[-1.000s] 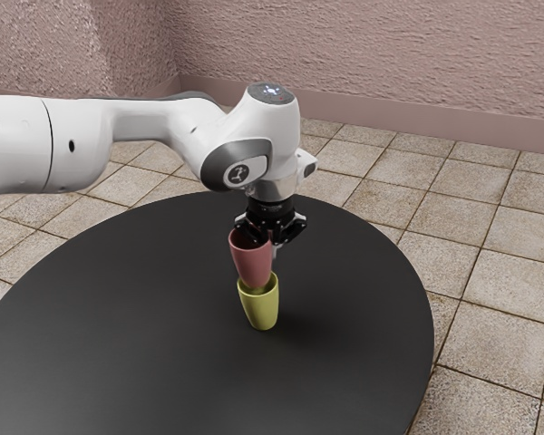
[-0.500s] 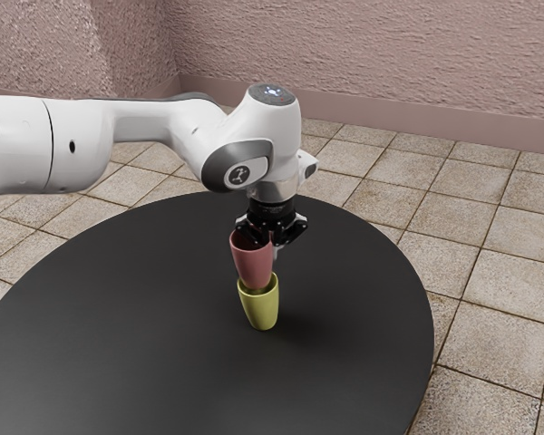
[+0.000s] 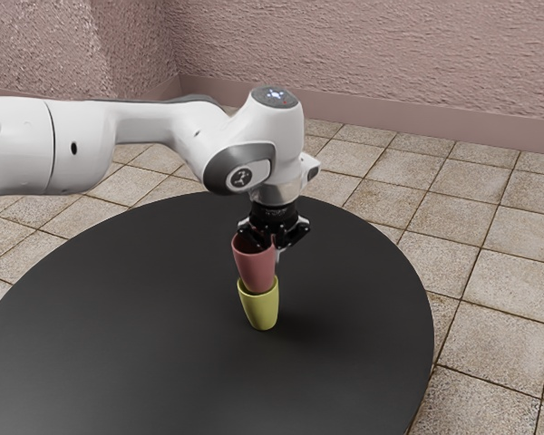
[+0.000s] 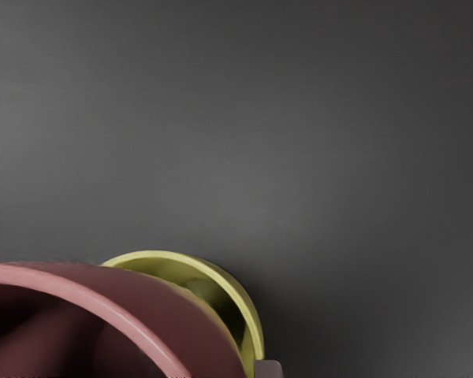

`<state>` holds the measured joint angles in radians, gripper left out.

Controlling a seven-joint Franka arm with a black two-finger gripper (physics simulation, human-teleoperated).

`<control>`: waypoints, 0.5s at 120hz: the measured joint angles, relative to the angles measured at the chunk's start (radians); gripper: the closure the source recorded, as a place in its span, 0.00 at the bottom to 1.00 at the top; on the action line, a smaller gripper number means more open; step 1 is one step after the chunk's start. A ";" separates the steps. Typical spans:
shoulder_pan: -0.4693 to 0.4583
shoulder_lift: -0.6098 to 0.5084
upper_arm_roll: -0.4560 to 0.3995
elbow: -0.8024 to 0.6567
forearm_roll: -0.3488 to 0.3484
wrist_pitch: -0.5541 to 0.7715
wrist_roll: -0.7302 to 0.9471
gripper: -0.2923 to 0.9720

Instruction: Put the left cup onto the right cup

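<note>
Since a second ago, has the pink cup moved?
Yes. The pink cup has sunk slightly, deeper into the yellow cup, which has stayed put.

pink cup (image 3: 254, 265) in yellow cup (image 3: 260, 308), table (image 3: 118, 344) open around

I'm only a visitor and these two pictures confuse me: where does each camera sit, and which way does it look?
Exterior view: beside the arm, looking down across the black table; the white arm enters from the exterior view's left, gripper over the pink cup, set in the yellow cup.
Wrist view: on the arm's hand, looking down at the table past both cups' rims; a grey sliver may be the hand's.
Shared: both cups and the table.
</note>
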<state>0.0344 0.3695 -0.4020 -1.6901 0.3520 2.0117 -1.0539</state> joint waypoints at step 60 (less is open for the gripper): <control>0.001 0.015 0.002 -0.005 0.000 0.004 -0.010 0.85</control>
<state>0.0355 0.3843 -0.4000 -1.6948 0.3520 2.0156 -1.0643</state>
